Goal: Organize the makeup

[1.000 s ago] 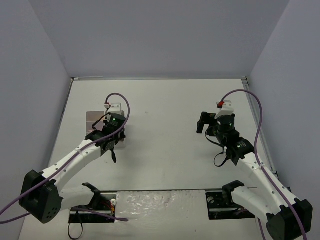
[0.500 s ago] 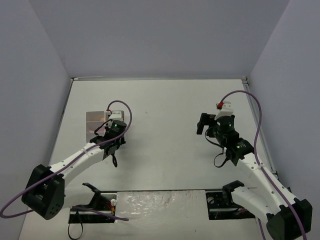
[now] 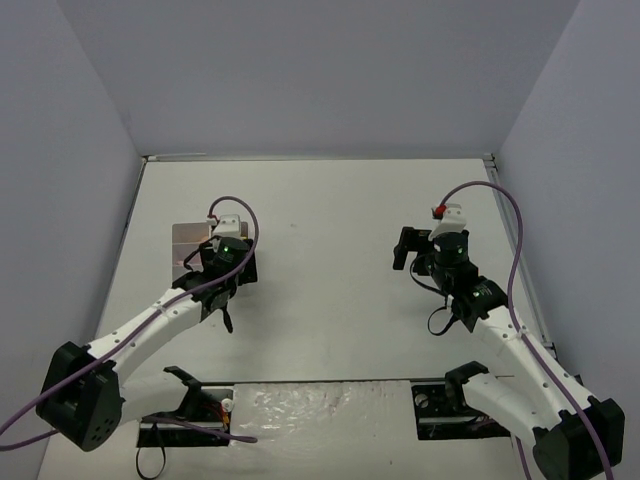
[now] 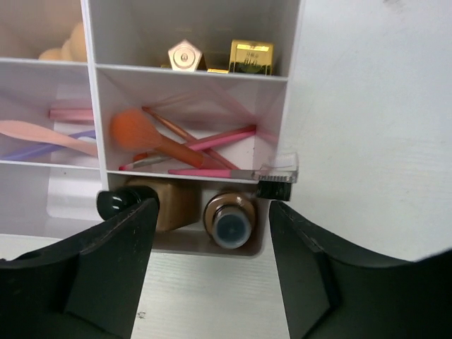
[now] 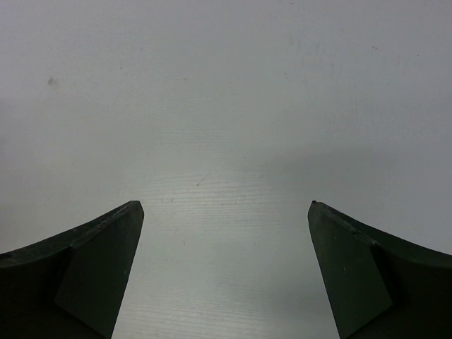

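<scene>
Your left gripper (image 4: 212, 282) hangs just in front of the organizer (image 4: 134, 28), its jaws apart with nothing between them. Through the gap you see the nearest compartment, where two tan bottles (image 4: 173, 205) lie side by side. One shows its body with the dark cap at the left of the view, and the other points its cap at the camera.

In the compartment behind them, a brush (image 4: 134, 131) with an orange head lies crossed with several pink sticks (image 4: 219, 138). One stick with a clear and black end (image 4: 279, 176) lies along the divider above the bottles and reaches the box's right wall. The next compartment back holds gold lipsticks (image 4: 251, 56). To the left of those are peach sponges (image 4: 60, 48), and in front of the sponges are a pink spatula (image 4: 35, 131) and a lilac stick (image 4: 42, 150).

From above, the organizer sits on the left part of the table (image 3: 330, 200), with the left wrist over its near right corner.

Your right gripper (image 5: 226, 268) is well apart from the box, its jaws spread wide over bare table and holding nothing.
</scene>
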